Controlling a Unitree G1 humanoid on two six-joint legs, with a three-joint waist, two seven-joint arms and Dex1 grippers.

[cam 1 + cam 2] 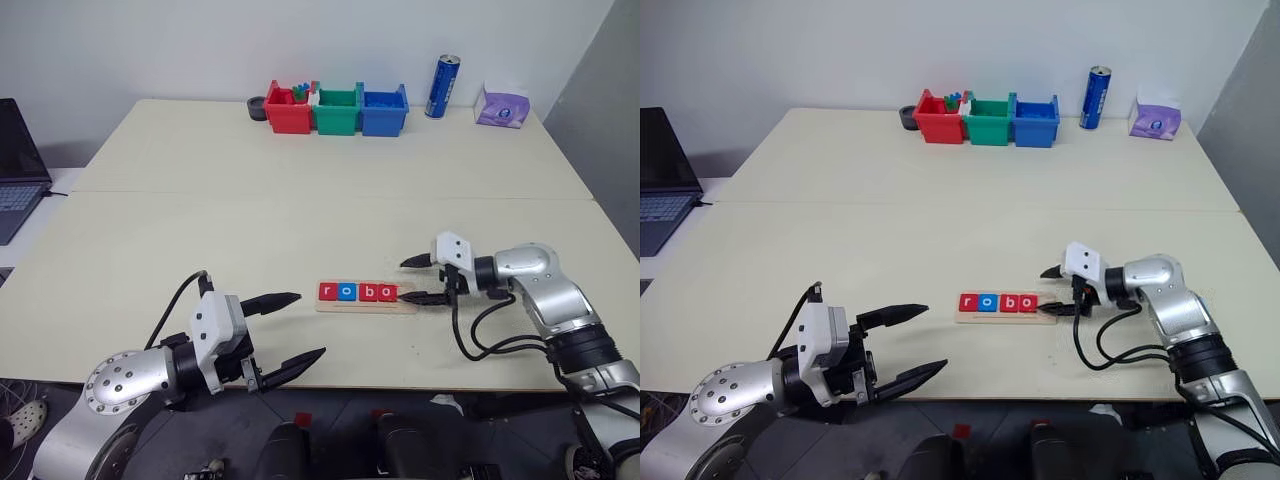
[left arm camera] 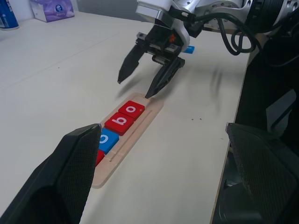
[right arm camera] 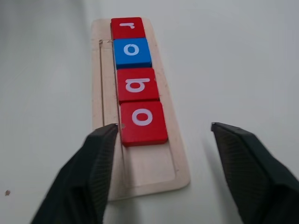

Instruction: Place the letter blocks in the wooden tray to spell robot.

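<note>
The wooden tray (image 1: 405,304) lies near the table's front edge. In its groove four letter blocks sit side by side: a red r (image 1: 327,292), a blue o (image 1: 346,292), a red b (image 1: 367,292) and a red o (image 3: 142,122). The tray's right end (image 3: 149,170) is bare. My right gripper (image 1: 417,279) hovers open at that end, with one finger on each side of it and nothing held. A further blue block (image 2: 189,48) lies on the table beyond that gripper, its letter hidden. My left gripper (image 1: 308,325) is open and empty, left of the tray.
Red (image 1: 288,112), green (image 1: 338,112) and blue (image 1: 384,112) bins stand at the table's far edge, with a blue can (image 1: 442,87) and a purple tissue box (image 1: 502,105) to their right. A laptop (image 1: 15,170) sits off the table's left side.
</note>
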